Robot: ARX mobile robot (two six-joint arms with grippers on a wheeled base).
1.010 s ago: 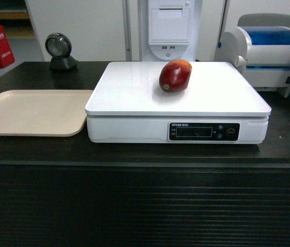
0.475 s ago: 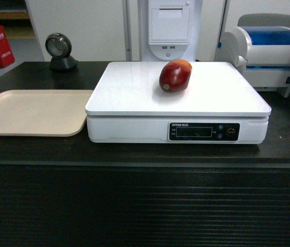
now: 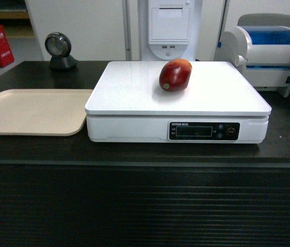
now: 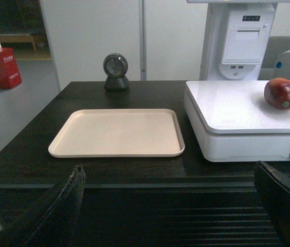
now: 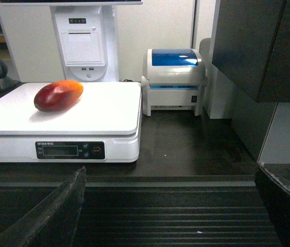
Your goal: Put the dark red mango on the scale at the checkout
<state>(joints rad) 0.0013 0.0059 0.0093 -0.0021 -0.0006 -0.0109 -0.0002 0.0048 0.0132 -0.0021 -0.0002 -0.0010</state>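
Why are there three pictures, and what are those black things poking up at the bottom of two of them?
They come from three cameras on one robot. One sits up high and looks at a black shop counter. The other two sit on the robot's wrists, so the black things are its own fingers: the left gripper and the right gripper. Both are open, back from the counter, and hold nothing. A red mango lies on the white scale. Beside the scale is a bare beige tray, behind it a round black scanner, and on the other side a white and blue printer.

Glossy mango [image 3: 175,75], smooth plastic scale [image 3: 134,92]
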